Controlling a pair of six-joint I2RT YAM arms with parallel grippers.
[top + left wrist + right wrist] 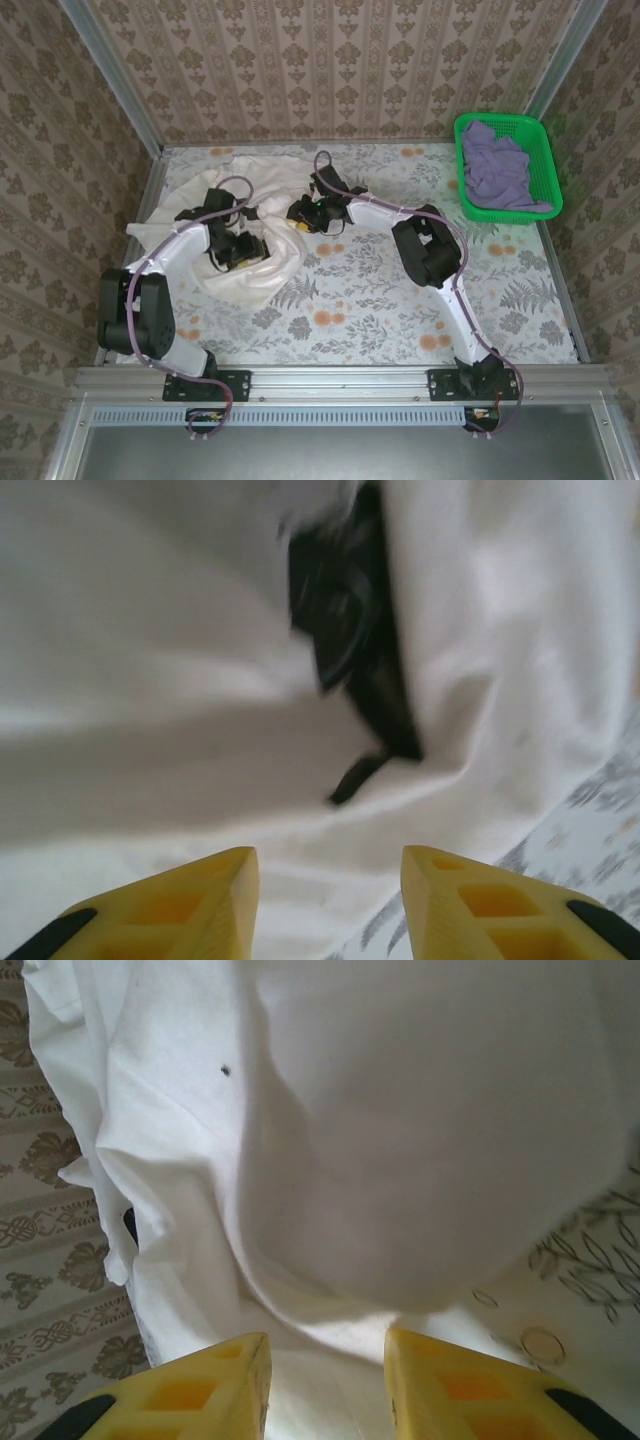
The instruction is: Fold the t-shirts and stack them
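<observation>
The cream-white t-shirt (262,180) lies crumpled at the back left of the table, its black chest print (350,630) showing in a fold. My left gripper (243,250) is moving above the shirt's near part; in the left wrist view this gripper (328,855) is open, with white cloth (150,630) under and between the yellow fingers. My right gripper (300,213) sits at the shirt's right edge. That gripper (328,1338) is open over bunched cloth (430,1140). The lavender-purple t-shirt (497,168) lies heaped in the basket.
The green mesh basket (545,160) stands at the back right corner. The flower-patterned table (350,290) is bare across its middle and front. Patterned walls (300,60) close in the back and both sides, with metal rails along the edges.
</observation>
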